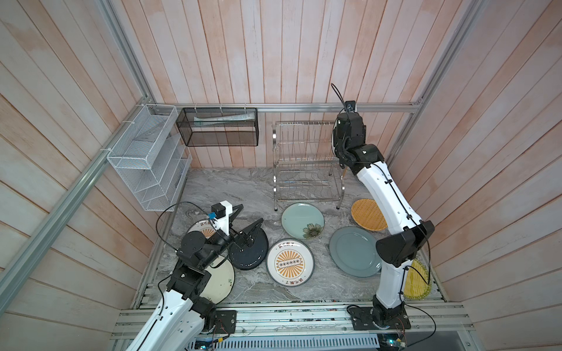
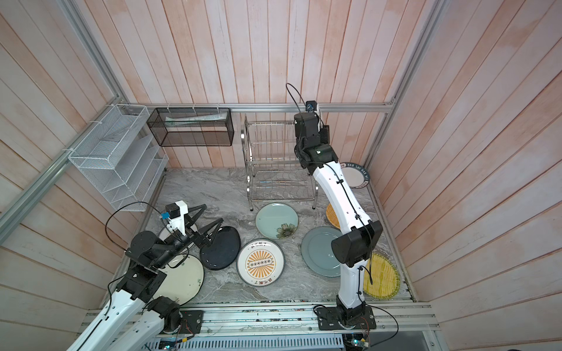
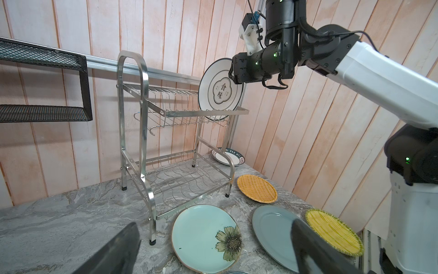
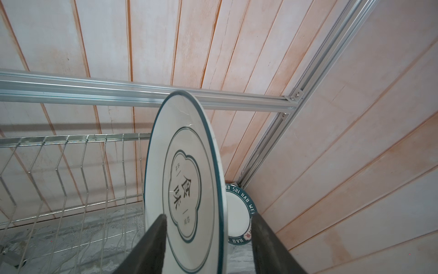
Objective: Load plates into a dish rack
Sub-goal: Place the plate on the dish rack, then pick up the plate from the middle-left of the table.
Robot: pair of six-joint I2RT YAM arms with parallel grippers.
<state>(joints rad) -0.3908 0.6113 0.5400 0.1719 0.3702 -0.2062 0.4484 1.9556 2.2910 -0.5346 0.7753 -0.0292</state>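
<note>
Closest to the right wrist lens, the right gripper [image 4: 209, 214] stands with its two black fingers [image 4: 152, 244] parted, one either side of a round white plate with a dark green rim and a flower-shaped emblem [image 4: 187, 151]. One finger overlaps the plate's face and I cannot tell if it touches; the other is clear of the rim. That plate stands on edge at the right end of the top tier of the shiny steel wire dish rack [image 3: 144, 106], which sits at the far edge of the grey marbled tabletop [image 1: 231, 188]. My left gripper [image 1: 251, 213] hangs spread wide over a glossy black plate [image 1: 255, 256] near the left edge. Flat on the tabletop I see a pale green plate with a flower [image 1: 302, 225] just in front of the rack, a white plate with an orange sunburst [image 1: 289, 263] nearer me, a grey-blue plate [image 1: 354, 250] beside it, a woven-look orange plate [image 1: 366, 217] and a woven-look yellow plate [image 2: 383, 275] along the right edge, and a cream plate [image 1: 219, 282] at the near left corner. A white plate with a lettered dark rim [image 2: 354, 176] lies in the far right corner.
</note>
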